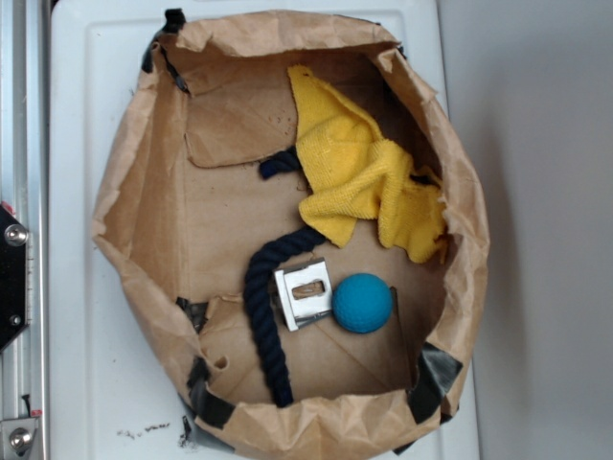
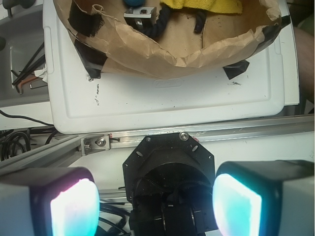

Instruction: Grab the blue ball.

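Note:
The blue ball point(image 1: 363, 303) is a teal round ball lying on the floor of a brown paper bag point(image 1: 134, 192), touching the right side of a silver metal block point(image 1: 304, 293). In the wrist view only a sliver of the blue ball point(image 2: 132, 2) shows at the top edge, above the metal block point(image 2: 141, 14). My gripper point(image 2: 155, 206) is open, its two glowing pads point(image 2: 75, 209) far apart with nothing between them. It hangs well back from the bag, over the robot's black base point(image 2: 168, 167). The gripper does not show in the exterior view.
A dark navy rope point(image 1: 263, 297) curves left of the block. A yellow cloth point(image 1: 369, 177) lies at the bag's back right. The bag sits on a white tray point(image 2: 167, 103). An aluminium rail point(image 2: 197, 132) runs in front of the tray, and cables point(image 2: 27, 66) lie at the left.

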### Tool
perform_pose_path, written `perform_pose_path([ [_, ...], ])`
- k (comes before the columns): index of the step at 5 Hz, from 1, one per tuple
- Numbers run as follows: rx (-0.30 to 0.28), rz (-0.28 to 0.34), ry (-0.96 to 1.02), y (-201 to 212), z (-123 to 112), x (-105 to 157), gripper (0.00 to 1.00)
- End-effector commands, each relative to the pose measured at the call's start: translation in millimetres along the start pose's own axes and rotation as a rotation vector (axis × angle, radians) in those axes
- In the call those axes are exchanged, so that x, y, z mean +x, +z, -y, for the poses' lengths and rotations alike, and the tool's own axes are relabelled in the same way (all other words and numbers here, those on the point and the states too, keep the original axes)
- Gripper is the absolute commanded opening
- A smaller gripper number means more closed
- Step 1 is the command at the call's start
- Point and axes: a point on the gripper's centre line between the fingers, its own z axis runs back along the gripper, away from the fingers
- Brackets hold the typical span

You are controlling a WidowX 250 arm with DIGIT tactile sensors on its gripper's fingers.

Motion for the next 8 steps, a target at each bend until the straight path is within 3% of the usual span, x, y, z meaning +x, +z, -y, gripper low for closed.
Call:
perform_pose_path([
  [1, 0.0, 0.0, 0.0, 0, 0, 0, 1.0],
  [2, 0.089, -0.027, 0.011, -15, 25, 20, 1.0],
  [3, 0.1, -0.041, 0.018, -27, 38, 44, 1.0],
  [4, 0.089, -0.016, 0.01, -38, 28, 64, 1.0],
  [6, -0.037, 0.087, -0.022, -58, -39, 87, 1.0],
  [7, -0.07, 0.086, -0.021, -65, -44, 107, 1.0],
  [8, -0.054, 0.087, -0.075, -72, -20, 126, 1.0],
])
